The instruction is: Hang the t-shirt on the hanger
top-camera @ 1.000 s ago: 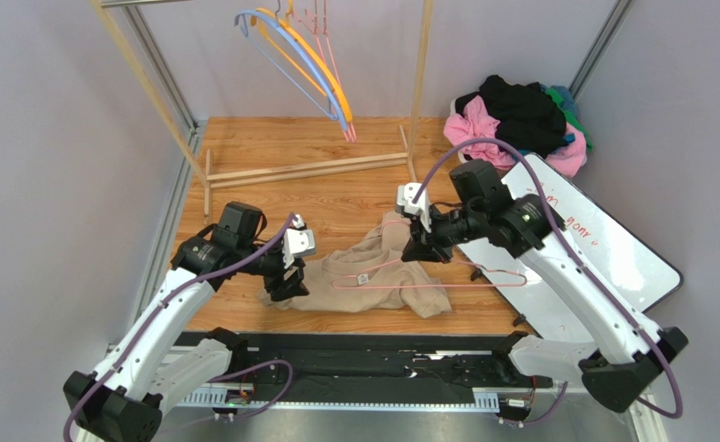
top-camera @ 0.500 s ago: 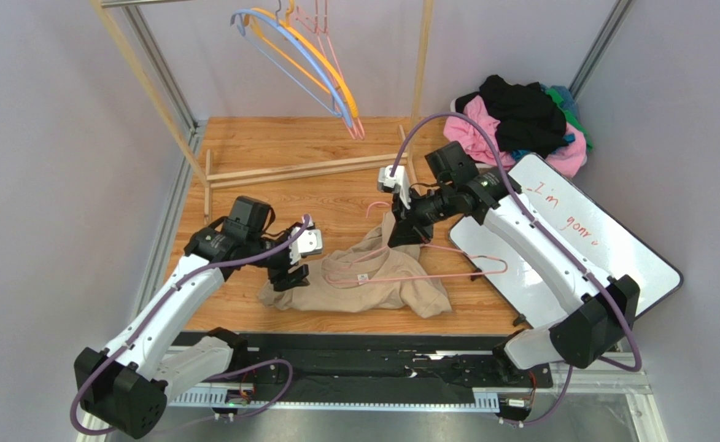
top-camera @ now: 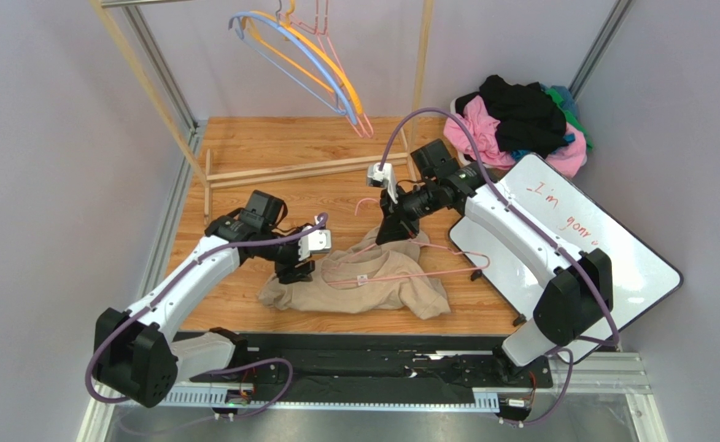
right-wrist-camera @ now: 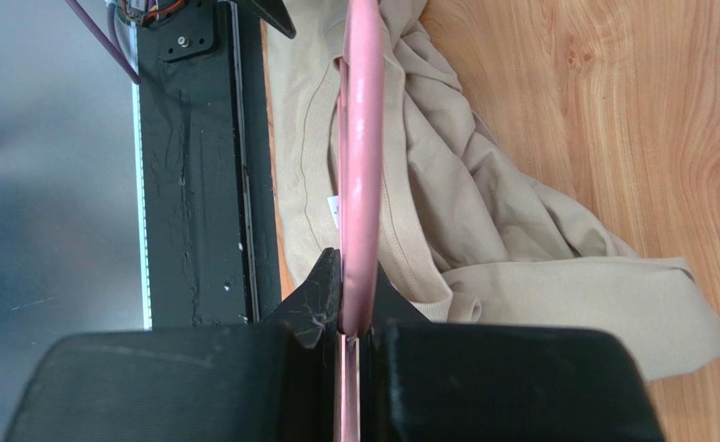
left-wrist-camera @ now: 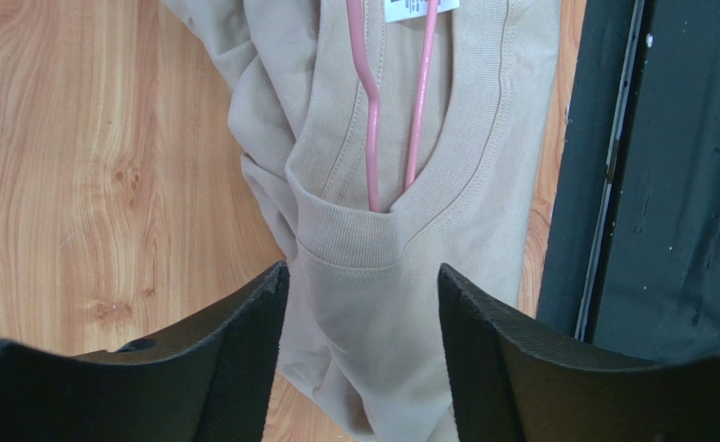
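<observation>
The t-shirt [left-wrist-camera: 483,184] collar lies just ahead of the left gripper [left-wrist-camera: 361,276], fingers wide apart; the right gripper [right-wrist-camera: 354,322] pinches the hanger [right-wrist-camera: 361,138].

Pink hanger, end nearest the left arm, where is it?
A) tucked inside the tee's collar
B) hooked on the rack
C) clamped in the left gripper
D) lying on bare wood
A: in the left wrist view the hanger runs down and disappears under the collar of the t-shirt. The left gripper is open above it, gripping nothing, and the right gripper is shut on the hanger's other part.
</observation>
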`<state>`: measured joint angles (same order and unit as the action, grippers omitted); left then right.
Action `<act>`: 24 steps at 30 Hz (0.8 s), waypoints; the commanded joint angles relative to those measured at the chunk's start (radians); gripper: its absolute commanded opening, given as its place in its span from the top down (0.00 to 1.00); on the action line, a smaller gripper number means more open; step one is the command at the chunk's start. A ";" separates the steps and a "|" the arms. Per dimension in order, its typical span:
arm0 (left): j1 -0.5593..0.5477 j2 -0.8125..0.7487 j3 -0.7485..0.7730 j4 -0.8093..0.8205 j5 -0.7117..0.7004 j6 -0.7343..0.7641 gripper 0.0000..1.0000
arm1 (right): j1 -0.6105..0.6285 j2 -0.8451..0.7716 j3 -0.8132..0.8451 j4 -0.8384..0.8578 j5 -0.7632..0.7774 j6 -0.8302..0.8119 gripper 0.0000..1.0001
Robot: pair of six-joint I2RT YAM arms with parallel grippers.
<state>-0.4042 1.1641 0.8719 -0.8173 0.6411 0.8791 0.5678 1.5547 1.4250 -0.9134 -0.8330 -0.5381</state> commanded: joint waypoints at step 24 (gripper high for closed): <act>-0.038 -0.006 0.108 0.018 0.104 -0.100 1.00 | 0.049 0.113 -0.097 0.469 -0.198 0.291 1.00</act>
<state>-0.4061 1.1980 0.9020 -0.9024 0.6285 0.8352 0.5701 1.6299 1.3220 -0.5854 -0.9833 -0.2859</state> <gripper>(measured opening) 0.008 0.023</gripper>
